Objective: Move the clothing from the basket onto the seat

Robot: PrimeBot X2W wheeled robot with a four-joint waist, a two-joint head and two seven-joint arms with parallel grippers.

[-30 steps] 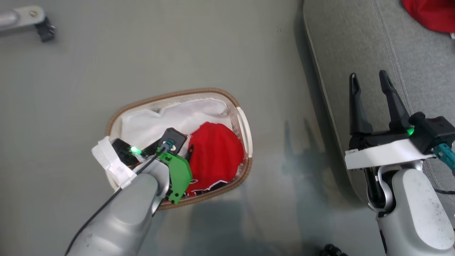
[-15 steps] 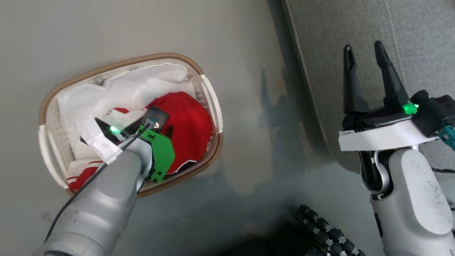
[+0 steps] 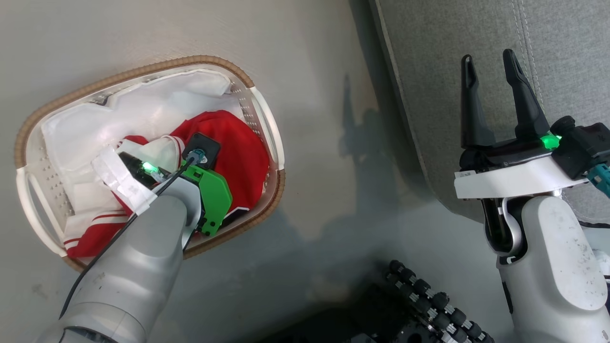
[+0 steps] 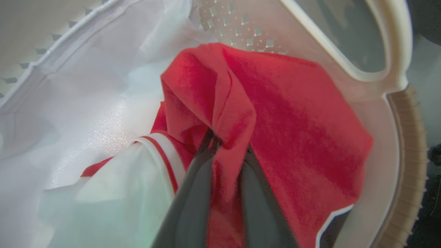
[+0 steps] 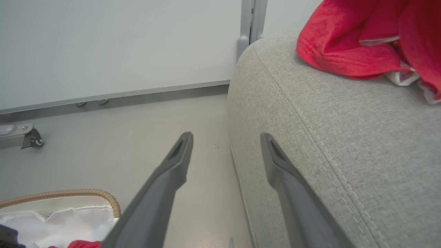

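Observation:
The basket [image 3: 143,71], cream with a brown woven rim, stands on the floor at the left of the head view and holds a white liner and red clothing [image 3: 243,152]. My left arm reaches down into it. In the left wrist view my left gripper [image 4: 229,146] is shut on a fold of the red clothing [image 4: 293,113], with the fabric pinched between the two dark fingers. My right gripper [image 3: 491,76] hangs open and holds nothing, over the edge of the grey seat [image 3: 429,43]. Another red garment [image 5: 361,38] lies on the seat [image 5: 344,144].
A dark ribbed wheel [image 3: 429,305] of my base shows at the bottom of the head view. Grey floor runs between basket and seat. A white wall panel with a metal rail [image 5: 120,93] and a caster bracket [image 5: 27,136] stand beyond the basket [image 5: 69,194].
The head camera has shifted, so the basket now shows further left and higher. My left gripper's fingers have closed on the red fabric. My right gripper stays open as before.

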